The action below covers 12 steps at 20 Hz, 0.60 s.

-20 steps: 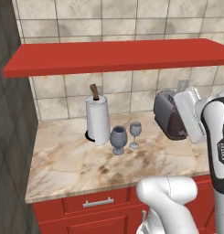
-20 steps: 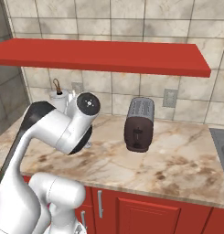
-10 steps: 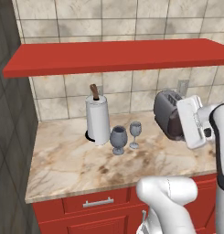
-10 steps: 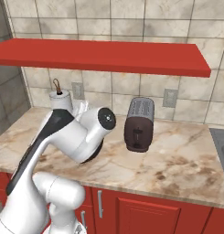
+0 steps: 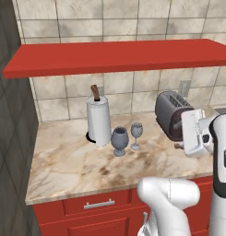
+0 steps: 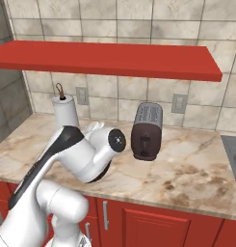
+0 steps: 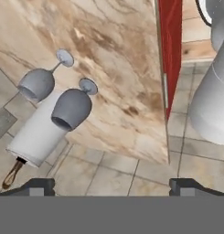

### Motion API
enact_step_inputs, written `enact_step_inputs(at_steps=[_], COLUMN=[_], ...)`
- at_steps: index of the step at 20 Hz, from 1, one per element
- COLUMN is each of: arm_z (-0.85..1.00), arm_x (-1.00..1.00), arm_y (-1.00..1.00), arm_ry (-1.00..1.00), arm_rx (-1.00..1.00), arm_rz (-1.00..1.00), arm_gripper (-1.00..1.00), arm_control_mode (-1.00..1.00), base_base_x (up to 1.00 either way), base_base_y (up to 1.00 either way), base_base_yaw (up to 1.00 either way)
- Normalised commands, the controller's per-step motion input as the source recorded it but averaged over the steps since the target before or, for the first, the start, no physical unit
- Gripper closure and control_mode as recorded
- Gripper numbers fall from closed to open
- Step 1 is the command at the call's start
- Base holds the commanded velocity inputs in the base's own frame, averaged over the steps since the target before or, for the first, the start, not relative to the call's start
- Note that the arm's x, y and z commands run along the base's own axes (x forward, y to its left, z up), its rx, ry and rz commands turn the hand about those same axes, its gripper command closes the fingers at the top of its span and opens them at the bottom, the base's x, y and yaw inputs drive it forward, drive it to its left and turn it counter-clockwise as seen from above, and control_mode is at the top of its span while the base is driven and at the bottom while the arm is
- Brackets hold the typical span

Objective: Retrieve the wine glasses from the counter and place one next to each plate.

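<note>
A dark grey tiled side wall [image 5: 8, 138] bounds the scene at far left. The tan-and-brown marbled stone counter [image 5: 73, 161] runs rightward above red drawer fronts [image 5: 96, 205], under a beige tiled back wall [image 5: 133, 18] and a long red shelf [image 5: 119, 55]. On the counter stand a tall white paper-towel roll [image 5: 98, 122], the dark smoky-grey wine glass [image 5: 119, 140] just beside it, the slimmer pale wine glass [image 5: 136, 135], then a dark toaster [image 5: 171, 115]. The two-finger gripper [image 7: 112, 185] hangs with its jaws spread wide, holding nothing, apart from both glasses.

Glossy white arm [image 6: 76, 159], dark joints
</note>
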Motion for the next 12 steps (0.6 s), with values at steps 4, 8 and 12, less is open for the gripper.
enact_step_inputs(at_steps=[4, 8, 12], arm_z=[-0.54, -0.53, -0.52], arm_x=[0.0, 0.0, 0.12], arm_y=[0.1, 0.0, 0.0], arm_ry=[0.08, 0.0, -0.03], arm_rx=[0.04, 0.26, 0.32], arm_rz=[-0.27, -0.08, 0.0], arm_gripper=[-1.0, -1.0, -1.0], arm_control_mode=[-1.0, -1.0, -1.0], base_base_x=[0.0, 0.0, 0.0], base_base_y=[0.0, 0.0, 0.0], base_base_yaw=[0.0, 0.0, 0.0])
